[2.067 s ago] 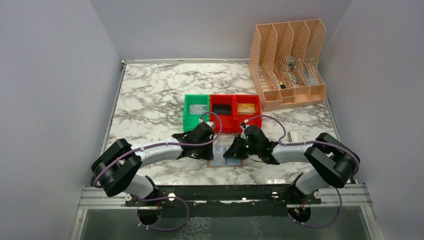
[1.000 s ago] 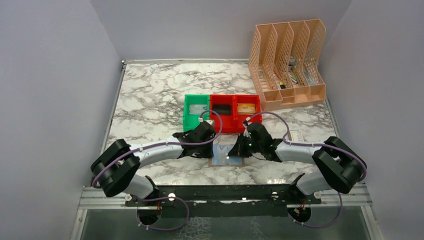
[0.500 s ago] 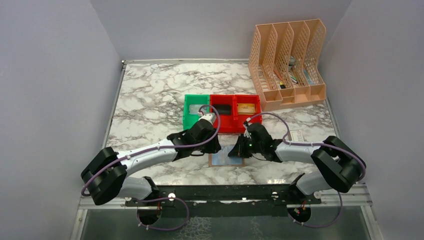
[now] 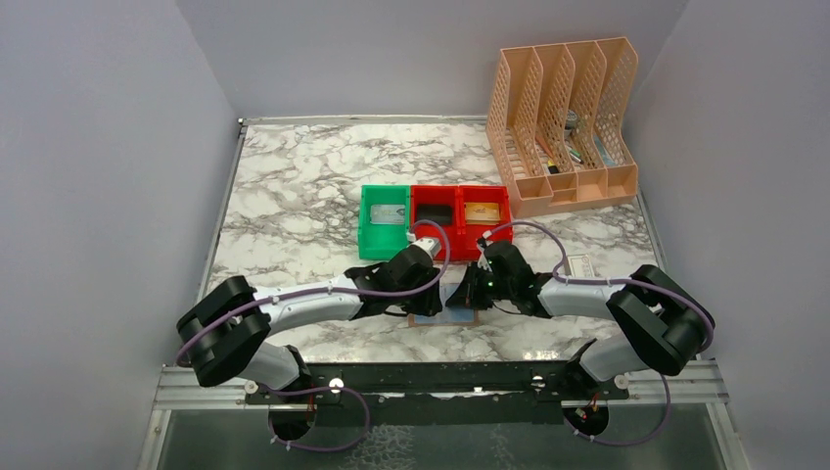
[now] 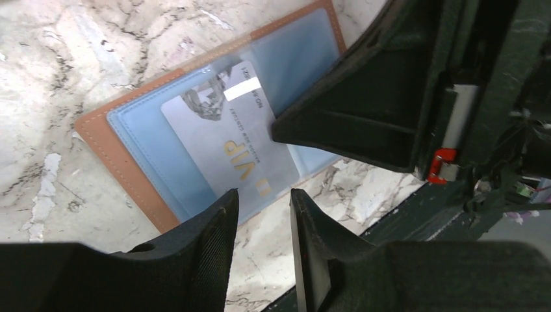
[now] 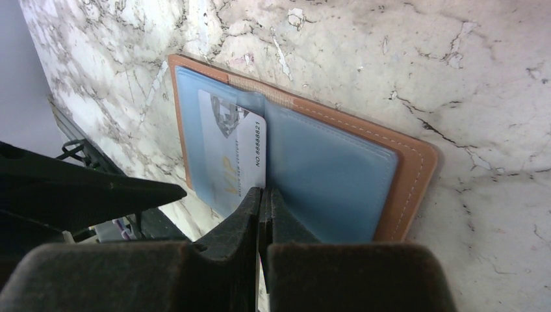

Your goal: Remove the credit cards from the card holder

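The marble table [image 4: 294, 176] carries a green bin [image 4: 367, 235] and two red bins [image 4: 460, 240] in a row, with loose cards [image 4: 389, 212] lying in them. Just in front of the bins, the card holder [image 5: 140, 140] lies open and flat, blue lining up. One silver-grey VIP card [image 5: 227, 149] is the only card I can see in it, partly under the pocket film and otherwise bare, so I judge I am on the final extraction. My right gripper [image 6: 263, 208] is closed tight on nothing, its tips resting at the card's long edge. My left gripper [image 5: 263, 247] hovers over the holder's near edge, empty, with its fingers about a third open. Next I must pinch the bare end and draw the card out while the holder stays pinned.
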`<move>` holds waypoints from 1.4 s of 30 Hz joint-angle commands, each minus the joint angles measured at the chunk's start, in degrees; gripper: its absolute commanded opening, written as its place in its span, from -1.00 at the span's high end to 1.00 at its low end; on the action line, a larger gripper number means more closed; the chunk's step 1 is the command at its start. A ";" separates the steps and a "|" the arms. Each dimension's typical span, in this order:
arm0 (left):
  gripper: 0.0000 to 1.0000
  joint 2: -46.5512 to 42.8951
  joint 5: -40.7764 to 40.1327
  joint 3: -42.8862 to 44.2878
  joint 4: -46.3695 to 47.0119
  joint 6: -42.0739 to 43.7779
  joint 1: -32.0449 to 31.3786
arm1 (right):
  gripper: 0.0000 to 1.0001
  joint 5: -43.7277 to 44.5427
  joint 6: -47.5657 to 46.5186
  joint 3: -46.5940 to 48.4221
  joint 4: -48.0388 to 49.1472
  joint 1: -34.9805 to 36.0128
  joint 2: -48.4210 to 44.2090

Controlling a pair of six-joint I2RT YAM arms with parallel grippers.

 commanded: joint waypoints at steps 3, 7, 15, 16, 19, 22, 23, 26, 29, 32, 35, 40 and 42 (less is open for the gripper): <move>0.30 1.75 -3.94 -0.09 1.06 -2.20 -0.01 | 0.98 -0.70 -0.41 -0.88 -0.45 -0.23 0.75; 0.30 2.93 -5.90 -0.41 -0.77 -3.09 -0.01 | 0.98 -0.37 -0.51 -0.59 -0.37 -0.23 0.58; 0.45 5.13 -6.67 0.17 -3.33 -4.64 -0.01 | 0.98 0.89 0.31 -0.78 -1.49 -0.23 -1.24; 0.46 5.04 -6.96 -0.07 -3.56 -4.76 -0.01 | 0.98 1.09 0.51 -0.73 -1.77 -0.23 -1.55; 0.48 4.83 -7.68 -0.41 -4.78 -4.79 -0.01 | 0.98 1.55 1.04 -0.95 -1.93 -0.23 -2.45; 0.50 4.24 -8.30 -0.58 -5.70 -4.79 -0.01 | 0.98 1.96 1.42 -1.04 -2.05 -0.23 -3.26; 0.50 3.97 -8.49 -0.73 -5.76 -4.72 -0.01 | 0.98 2.03 1.31 -1.04 -2.11 -0.23 -3.48; 0.50 3.55 -8.81 -0.75 -5.82 -4.38 0.00 | 0.98 2.14 1.15 -0.74 -2.69 -0.23 -3.99; 0.50 4.35 -8.36 -0.24 -5.79 -4.17 -0.01 | 0.98 2.14 1.66 -1.02 -2.79 -0.23 -4.74; 0.57 6.11 -7.22 1.02 -5.67 -3.17 -0.01 | 0.94 1.71 1.53 -1.09 -2.35 -0.24 -4.62; 0.63 6.75 -6.80 1.92 -5.88 -2.52 -0.01 | 0.80 1.93 1.85 -1.02 -1.99 -0.24 -4.22; 0.66 6.13 -7.08 1.49 -6.13 -2.65 -0.01 | 0.56 1.94 4.94 -3.60 2.88 -0.24 -3.26; 0.68 6.01 -7.06 1.22 -6.22 -2.80 -0.01 | 0.51 1.65 5.69 -4.29 4.63 -0.25 -2.54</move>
